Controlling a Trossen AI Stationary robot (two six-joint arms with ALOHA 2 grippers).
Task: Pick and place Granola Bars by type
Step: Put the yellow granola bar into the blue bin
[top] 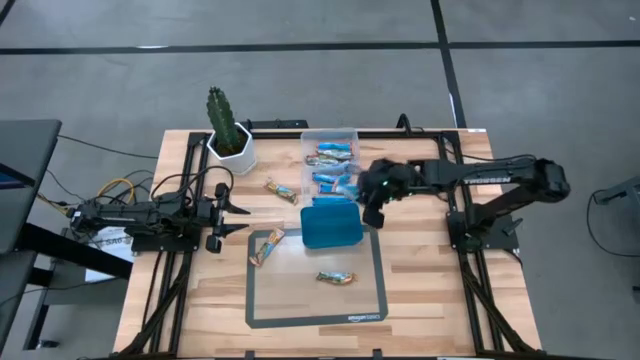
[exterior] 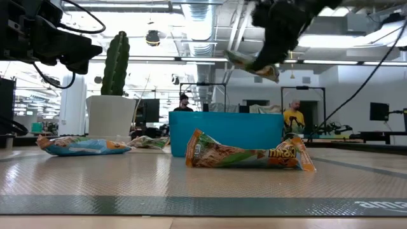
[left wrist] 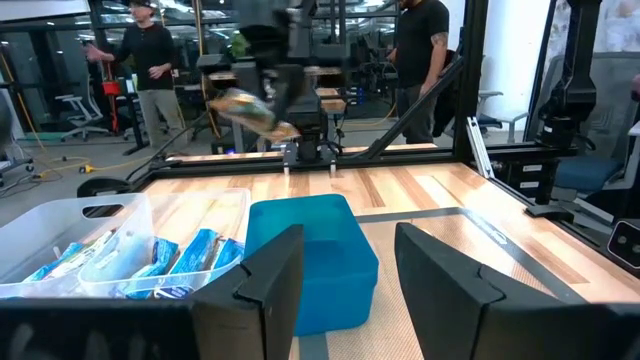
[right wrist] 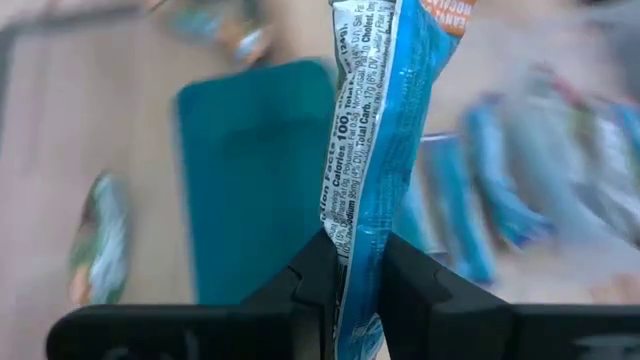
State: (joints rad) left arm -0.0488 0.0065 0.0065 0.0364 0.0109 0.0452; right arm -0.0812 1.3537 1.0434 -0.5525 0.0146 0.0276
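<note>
Blue-wrapped granola bar [right wrist: 365, 130] hangs pinched in the right hand [right wrist: 357, 262], above the teal tray [right wrist: 255, 180].

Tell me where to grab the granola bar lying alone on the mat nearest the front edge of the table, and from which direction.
Grip the granola bar across its narrow middle, coming straight down from above. It lies flat on the mat with its long axis running left-right, clear of the teal tray, so fingers should straddle the short width. The crimped ends look thin and floppy, likely a poorer hold.

Blue-white bar [right wrist: 375, 130]; teal tray [top: 331, 226]; tan-green bar [exterior: 248, 154].
</note>
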